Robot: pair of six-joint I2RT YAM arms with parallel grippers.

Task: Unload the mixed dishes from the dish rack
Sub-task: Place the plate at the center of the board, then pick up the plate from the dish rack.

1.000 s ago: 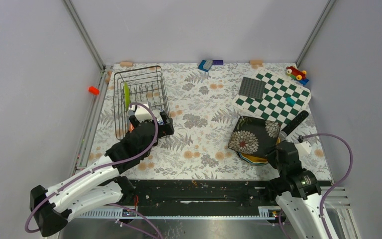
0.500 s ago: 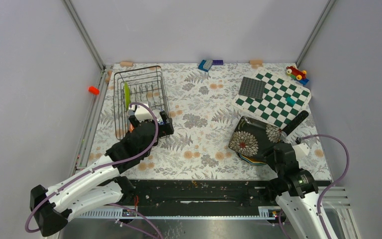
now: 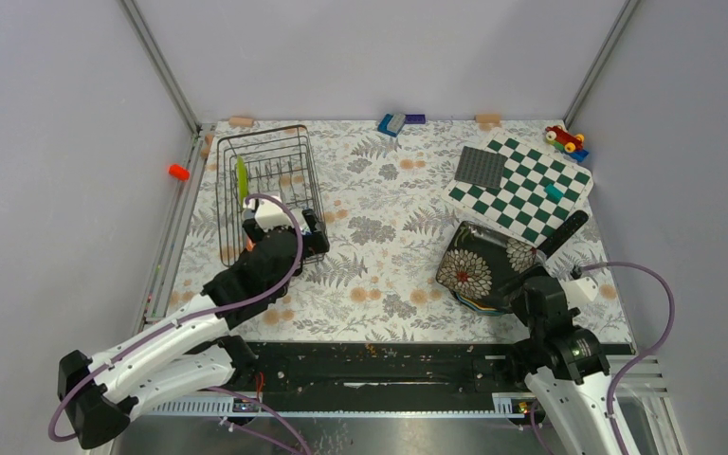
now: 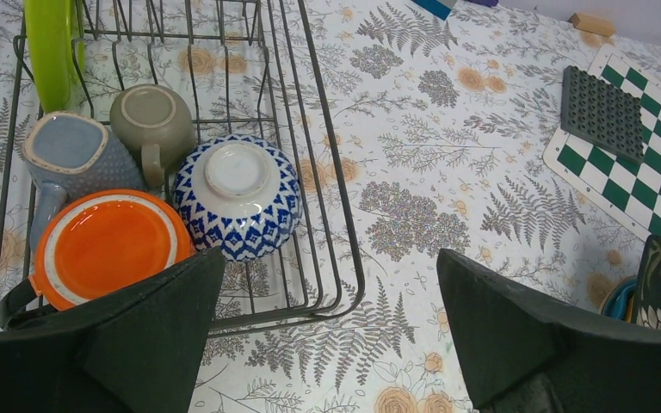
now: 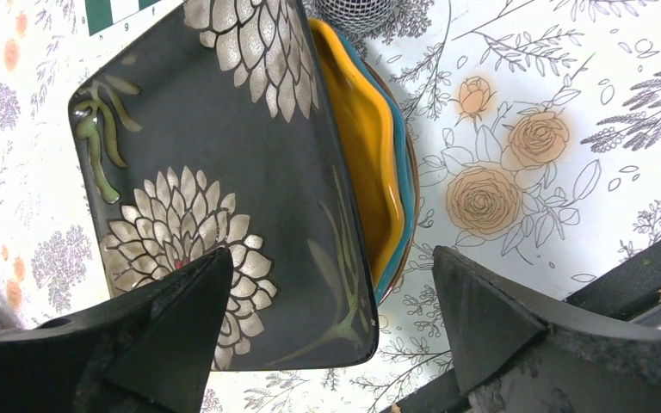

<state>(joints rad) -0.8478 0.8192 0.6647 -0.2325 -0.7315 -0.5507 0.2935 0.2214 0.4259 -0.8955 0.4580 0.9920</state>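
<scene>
The dish rack (image 3: 315,180) stands at the back left. A lime-green plate (image 4: 50,47) stands upright in it. In its near end sit a grey cup (image 4: 151,120), a blue-grey mug (image 4: 69,155), an orange mug (image 4: 108,249) and a blue-white patterned bowl (image 4: 239,198), the bowl upside down. My left gripper (image 4: 329,258) hangs open over the rack's near right corner, holding nothing. At the right, the black floral square plate (image 5: 215,155) lies on a stack with a yellow plate (image 5: 361,146). My right gripper (image 5: 331,258) is open, and the plate's near corner lies free between its jaws.
A green-white chequered board (image 3: 521,190) with a dark grey studded square (image 3: 481,169) lies at the back right, a toy car (image 3: 564,139) beyond it. A black stick-like object (image 3: 564,232) lies beside the plate stack. Small blocks (image 3: 391,123) line the back edge.
My right gripper has opened and let go of the black floral plate, which has settled lower onto the stack. The left arm has barely moved.
</scene>
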